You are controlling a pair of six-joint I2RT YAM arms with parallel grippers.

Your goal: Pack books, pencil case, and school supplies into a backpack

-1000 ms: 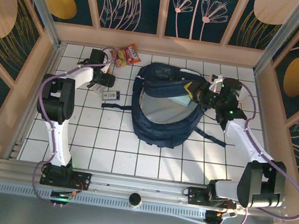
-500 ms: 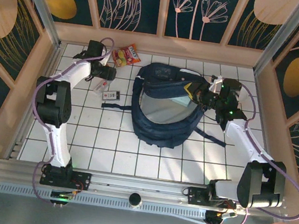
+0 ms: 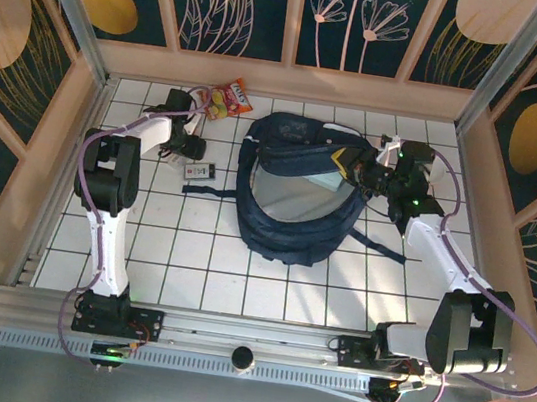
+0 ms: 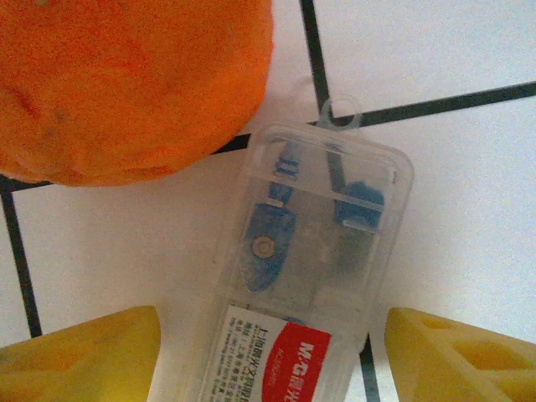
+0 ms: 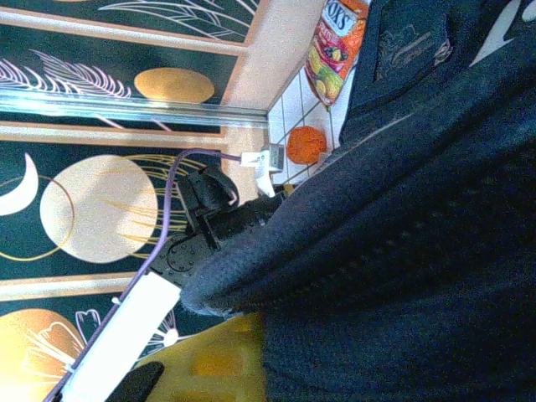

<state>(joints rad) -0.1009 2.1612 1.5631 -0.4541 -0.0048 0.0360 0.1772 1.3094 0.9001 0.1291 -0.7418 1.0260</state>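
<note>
Over the far left corner of the table (image 3: 190, 250), my left claw (image 4: 272, 356) hangs with its jaws apart, one yellow fingertip (image 4: 84, 356) on each side of the pencil case (image 4: 310, 276). The case lies flat on the white tiles. It is clear plastic with blue pieces inside and a red label at the end nearest my wrist. Its little hanging tab points away from me onto a dark grid line. A strip of tile shows between the case and the fingertip on the left, so nothing is gripped there. A round orange thing (image 4: 126, 84) sits just beside the case's far corner.

My right claw (image 3: 349, 163) is closed on the far right rim of the backpack (image 3: 283, 239), pinching a fold of its navy fabric. The backpack lies in the middle of the table with its mouth gaping and a pale lining showing inside. A small grey-white gadget (image 3: 198, 172) rests on the tiles between the backpack and my left claw. A red-orange snack packet (image 3: 229, 99) lies by the far wall.
</note>
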